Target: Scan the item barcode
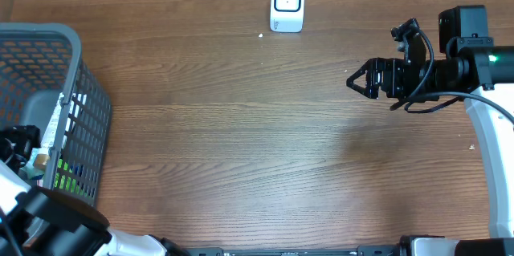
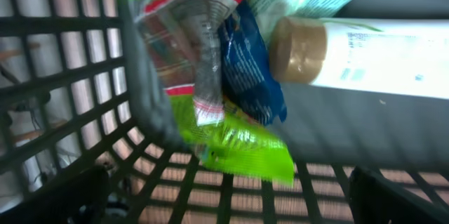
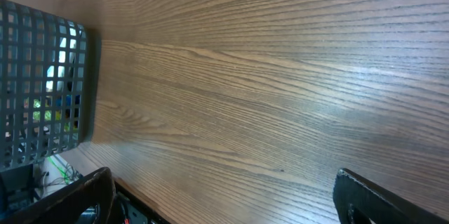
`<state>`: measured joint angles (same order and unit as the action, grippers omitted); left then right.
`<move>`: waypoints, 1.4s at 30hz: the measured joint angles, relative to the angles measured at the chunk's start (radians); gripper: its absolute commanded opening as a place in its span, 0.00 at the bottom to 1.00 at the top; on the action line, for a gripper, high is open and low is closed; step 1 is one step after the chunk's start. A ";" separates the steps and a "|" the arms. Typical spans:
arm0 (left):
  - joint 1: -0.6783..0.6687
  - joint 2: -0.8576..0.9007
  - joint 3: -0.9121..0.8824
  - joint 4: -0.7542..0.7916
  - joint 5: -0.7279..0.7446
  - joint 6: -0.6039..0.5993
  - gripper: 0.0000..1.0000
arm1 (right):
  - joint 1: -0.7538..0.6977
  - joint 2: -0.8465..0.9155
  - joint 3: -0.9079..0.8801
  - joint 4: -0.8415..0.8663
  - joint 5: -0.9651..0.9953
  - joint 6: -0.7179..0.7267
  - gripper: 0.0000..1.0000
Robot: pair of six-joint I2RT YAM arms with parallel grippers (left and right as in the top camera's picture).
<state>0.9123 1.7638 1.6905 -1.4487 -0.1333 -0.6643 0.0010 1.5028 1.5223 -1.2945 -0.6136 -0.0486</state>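
Bright even light, sheen on the table (image 3: 365, 76), left-wrist view blurred.

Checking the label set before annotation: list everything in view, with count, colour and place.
table: one, brown wood, under everything
basket: one, grey mesh, table's left edge
scanner: one, white, far edge, centre
green packet: one, bright green, inside basket
blue packet: one, dark blue, inside basket, next to the bottle's cap
red-and-white wrapper: one, crinkled, inside basket by its wall
bottle: one, white with tan cap, lying inside basket
left arm: one, black and white, down in the basket, jaws open
right arm: one, black, above table's right side, jaws open, empty
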 measured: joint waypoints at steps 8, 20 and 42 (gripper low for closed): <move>-0.001 0.109 -0.161 0.229 -0.007 -0.088 0.97 | 0.000 0.000 0.000 0.000 0.001 0.000 1.00; -0.018 0.196 -0.324 0.351 -0.041 -0.115 0.04 | 0.000 0.000 0.000 0.001 0.002 0.019 1.00; 0.000 0.318 0.303 -0.141 0.168 0.068 0.04 | 0.000 0.000 0.000 0.044 0.012 0.023 1.00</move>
<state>0.9123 2.0819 1.9930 -1.5898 0.0345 -0.5964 0.0010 1.5028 1.5223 -1.2507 -0.6014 -0.0254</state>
